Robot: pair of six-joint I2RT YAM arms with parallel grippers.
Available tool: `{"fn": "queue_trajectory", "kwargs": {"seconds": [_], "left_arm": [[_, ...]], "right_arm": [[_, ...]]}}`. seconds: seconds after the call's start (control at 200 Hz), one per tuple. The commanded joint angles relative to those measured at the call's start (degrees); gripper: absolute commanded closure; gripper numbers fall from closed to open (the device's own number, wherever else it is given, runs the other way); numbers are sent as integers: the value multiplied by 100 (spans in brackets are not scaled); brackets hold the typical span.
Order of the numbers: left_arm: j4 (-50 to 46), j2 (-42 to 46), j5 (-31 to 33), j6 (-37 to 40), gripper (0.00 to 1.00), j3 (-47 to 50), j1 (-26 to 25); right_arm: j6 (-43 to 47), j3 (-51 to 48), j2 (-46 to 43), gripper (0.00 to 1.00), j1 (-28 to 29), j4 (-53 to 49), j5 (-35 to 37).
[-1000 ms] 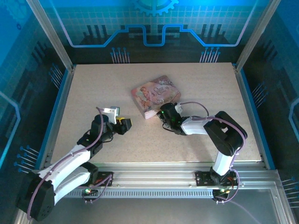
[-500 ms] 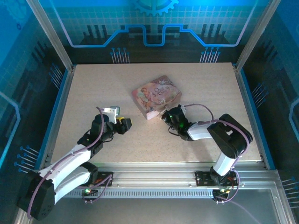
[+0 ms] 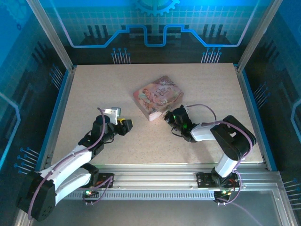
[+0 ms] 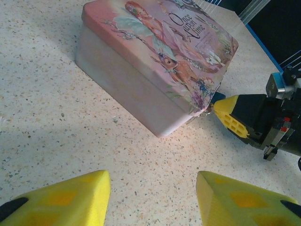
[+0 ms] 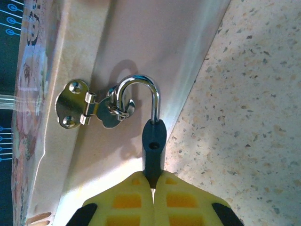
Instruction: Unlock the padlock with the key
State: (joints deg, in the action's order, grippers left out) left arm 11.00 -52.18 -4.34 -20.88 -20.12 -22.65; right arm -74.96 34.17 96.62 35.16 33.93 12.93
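Note:
The dark-blue padlock [image 5: 154,139] hangs by its metal shackle [image 5: 139,79] from the hasp [image 5: 75,104] on the pink box [image 3: 157,96]. One shackle leg sits in the body; the other is out of it, hooked in the hasp ring, and its empty hole shows. My right gripper [image 5: 154,178] is shut on the padlock's lower body, at the box's near corner [image 3: 168,116]. My left gripper [image 4: 150,202] stands open over bare table, left of the box [image 3: 123,125], its yellow fingers [image 4: 61,200] wide apart. The key is hidden.
The pink box [image 4: 155,61] lies mid-table, its near corner pointing at my left gripper. The right gripper's yellow finger [image 4: 231,117] shows beside that corner. Speckled tabletop [image 3: 207,84] spreads all around, bounded by blue edges and frame posts.
My right gripper and forearm have shifted slightly to the right at the box's corner, still on the padlock. The left arm has not moved.

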Motion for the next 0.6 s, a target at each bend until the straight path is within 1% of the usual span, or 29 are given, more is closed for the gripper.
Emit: {"fn": "queue_trajectory", "kwargs": {"seconds": [0.0, 0.075, 0.155, 0.445, 0.595], "left_arm": [[68, -11, 73, 100, 48, -176, 47], [68, -11, 73, 98, 48, -168, 42], [59, -12, 82, 119, 48, -158, 46], [28, 57, 100, 119, 48, -117, 42], [-8, 107, 100, 129, 48, -104, 42]], "right_arm": [[-339, 198, 42, 100, -72, -236, -88], [-522, 445, -10, 100, -71, -942, -99], [-585, 672, -42, 100, -70, -1440, -124], [-586, 898, -190, 100, -40, -1695, -74], [-638, 780, -468, 100, -8, -1813, 263]]}}
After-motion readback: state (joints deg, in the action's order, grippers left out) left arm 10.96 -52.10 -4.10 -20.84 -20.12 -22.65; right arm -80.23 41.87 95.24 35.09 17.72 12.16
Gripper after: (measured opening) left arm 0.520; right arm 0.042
